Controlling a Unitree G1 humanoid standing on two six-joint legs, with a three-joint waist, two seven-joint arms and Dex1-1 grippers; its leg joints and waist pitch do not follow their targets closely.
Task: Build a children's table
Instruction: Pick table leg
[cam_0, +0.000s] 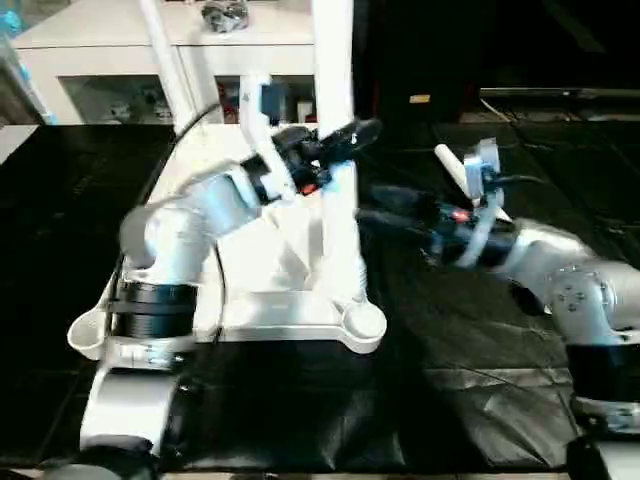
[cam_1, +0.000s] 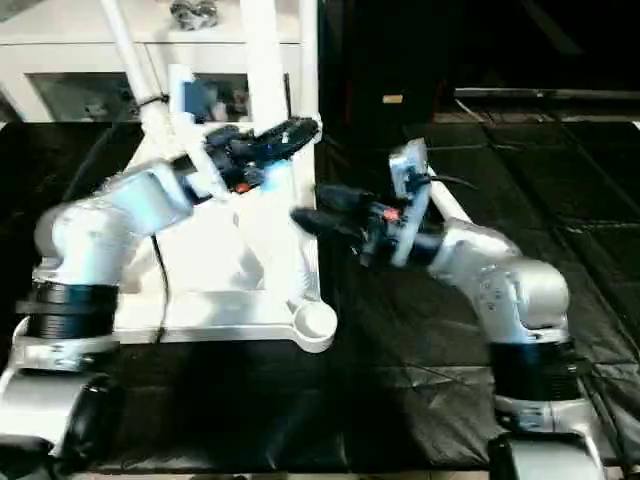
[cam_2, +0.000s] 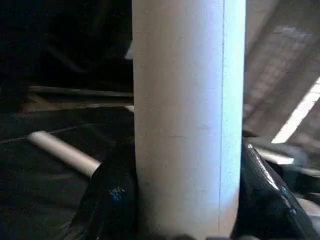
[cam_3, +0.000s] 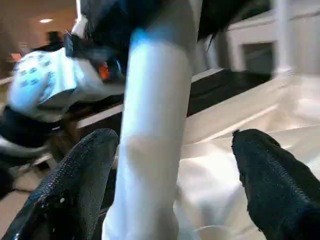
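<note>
The table top (cam_0: 290, 290) lies underside up on the black floor mat (cam_0: 470, 390), at centre left of the head views. An empty round corner socket (cam_0: 362, 322) sits at its near right corner. One white leg (cam_0: 335, 150) stands upright along the top's right edge, running to 12 o'clock. A second leg (cam_0: 165, 60) rises at 11 o'clock. Another leg (cam_0: 462, 172) lies on the mat at 3 o'clock, behind the right arm.

Left gripper (cam_0: 335, 140): jaws closed on the upright leg, one finger (cam_2: 107, 200) pressed to each side.

Right gripper (cam_1: 315, 215): jaws spread wide at the same leg, lower down; fingers (cam_3: 75, 185) stand clear of it.

White cabinet (cam_0: 100, 60) behind.
</note>
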